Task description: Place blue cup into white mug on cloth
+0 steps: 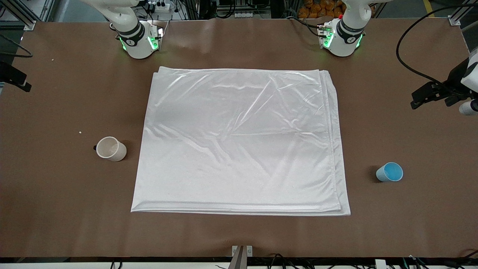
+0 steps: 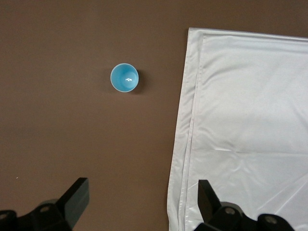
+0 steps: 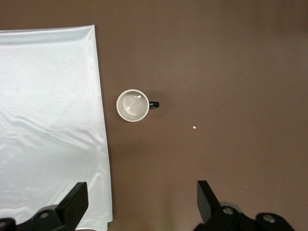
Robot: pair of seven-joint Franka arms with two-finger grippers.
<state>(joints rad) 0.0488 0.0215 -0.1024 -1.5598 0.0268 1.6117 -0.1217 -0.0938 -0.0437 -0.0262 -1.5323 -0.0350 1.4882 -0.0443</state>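
The white cloth (image 1: 239,142) lies flat in the middle of the brown table. The white mug (image 1: 111,148) stands upright on the bare table beside the cloth, toward the right arm's end, with its black handle turned away from the cloth. The blue cup (image 1: 389,172) stands upright on the bare table toward the left arm's end. My left gripper (image 2: 143,190) is open and empty, high over the table beside the cloth's edge (image 2: 185,144), apart from the blue cup (image 2: 124,77). My right gripper (image 3: 142,190) is open and empty, high over the table, apart from the mug (image 3: 133,105).
The left arm's hand (image 1: 429,93) shows at the front view's edge, and a black part of the right arm's hand (image 1: 15,78) at the opposite edge. A small white crumb (image 1: 80,132) lies near the mug. Both arm bases (image 1: 138,41) stand along the table's edge.
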